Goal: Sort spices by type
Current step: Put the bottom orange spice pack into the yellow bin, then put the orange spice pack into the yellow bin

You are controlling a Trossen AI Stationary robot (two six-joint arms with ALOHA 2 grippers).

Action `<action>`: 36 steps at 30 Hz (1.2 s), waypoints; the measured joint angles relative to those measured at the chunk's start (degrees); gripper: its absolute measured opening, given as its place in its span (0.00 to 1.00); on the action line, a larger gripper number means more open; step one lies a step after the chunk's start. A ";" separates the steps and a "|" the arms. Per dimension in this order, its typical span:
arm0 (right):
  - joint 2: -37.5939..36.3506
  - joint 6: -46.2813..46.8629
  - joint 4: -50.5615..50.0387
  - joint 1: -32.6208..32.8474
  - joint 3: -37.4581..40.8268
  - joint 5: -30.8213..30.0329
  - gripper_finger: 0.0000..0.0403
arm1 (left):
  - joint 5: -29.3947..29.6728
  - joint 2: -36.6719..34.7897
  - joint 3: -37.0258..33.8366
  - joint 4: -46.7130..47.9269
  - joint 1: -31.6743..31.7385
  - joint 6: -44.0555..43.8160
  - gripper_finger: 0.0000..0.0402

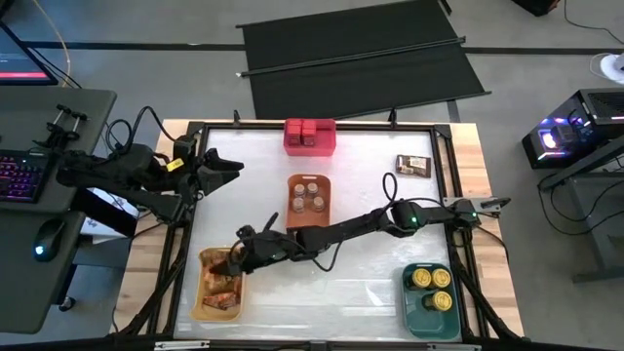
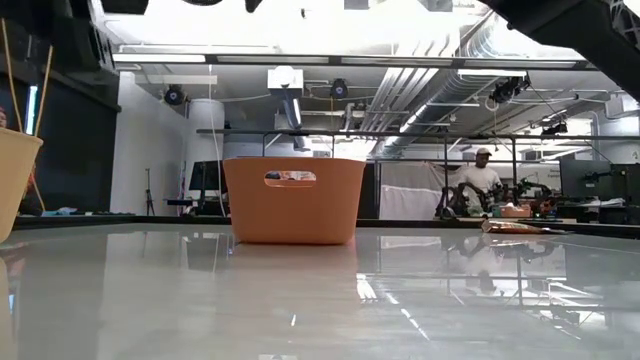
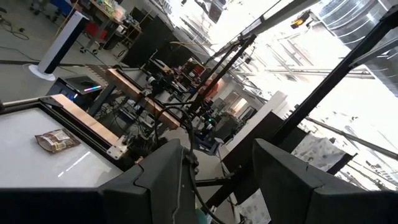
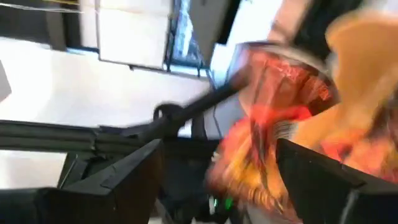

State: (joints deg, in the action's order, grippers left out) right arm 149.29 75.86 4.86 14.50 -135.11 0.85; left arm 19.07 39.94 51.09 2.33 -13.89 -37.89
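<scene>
The right arm reaches across the table to the tan bin at the near-left corner, and the right gripper hangs over the bin's upper end with its jaws spread and nothing between them. In the right wrist view an orange-brown printed packet lies just beyond the parted fingers, blurred, against the bin wall. More packets lie in the tan bin. One packet lies alone on the table near the far-right corner. The red boxes sit in the red bin, the pale-lidded jars in the orange bin, and the yellow-topped tins in the green bin. The left gripper waits raised at the left edge, jaws parted and empty.
</scene>
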 joint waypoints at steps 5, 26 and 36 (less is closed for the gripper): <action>0.57 -0.22 0.09 -0.76 0.24 8.77 0.75 | 0.02 0.00 0.00 0.33 -0.02 0.05 0.47; -15.54 -34.86 -36.95 -4.21 0.20 2.06 0.75 | -3.90 -4.92 0.00 -2.16 -0.01 3.99 0.47; -21.99 -40.42 -79.97 -7.94 0.17 -7.15 0.73 | -3.06 -6.77 -0.02 5.10 -0.02 9.26 0.47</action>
State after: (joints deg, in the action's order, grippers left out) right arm 127.30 35.45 -75.11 6.56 -134.93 -6.30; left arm 16.01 33.18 51.07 7.42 -13.91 -28.63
